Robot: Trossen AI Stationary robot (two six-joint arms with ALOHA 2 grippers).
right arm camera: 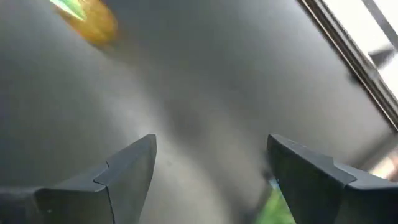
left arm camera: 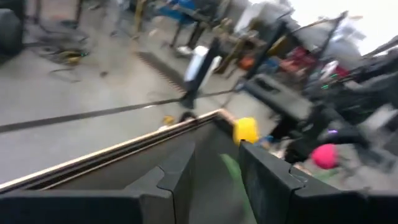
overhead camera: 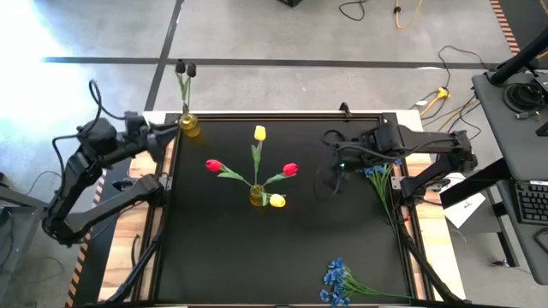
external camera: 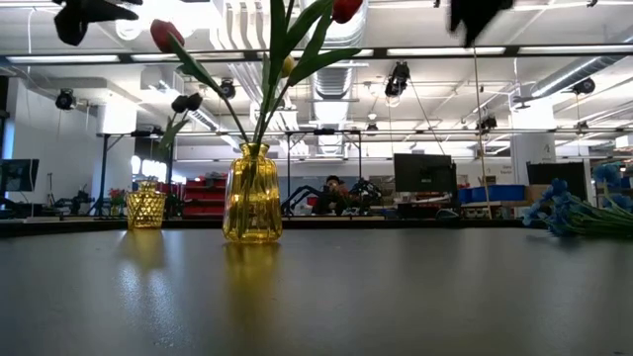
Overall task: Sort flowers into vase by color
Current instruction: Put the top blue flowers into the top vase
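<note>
An amber glass vase (overhead camera: 257,197) (external camera: 252,193) stands mid-table and holds red and yellow tulips (overhead camera: 259,133) by their stems. A smaller amber vase (overhead camera: 189,126) (external camera: 145,206) stands at the table's far left corner and holds dark blossoms (overhead camera: 185,68). One blue bunch (overhead camera: 378,174) lies by the right edge, and another (overhead camera: 338,281) lies at the near edge. My left gripper (overhead camera: 167,135) (left arm camera: 217,177) is open, raised beside the small vase. My right gripper (overhead camera: 336,161) (right arm camera: 211,158) is open, above the table just left of the right-hand blue bunch.
The black table (overhead camera: 214,257) has a raised wooden rim (left arm camera: 124,148). Beyond the far edge lies grey floor with cables (overhead camera: 445,90). A desk with a keyboard (overhead camera: 531,201) stands to the right. The low view shows a workshop room behind the table.
</note>
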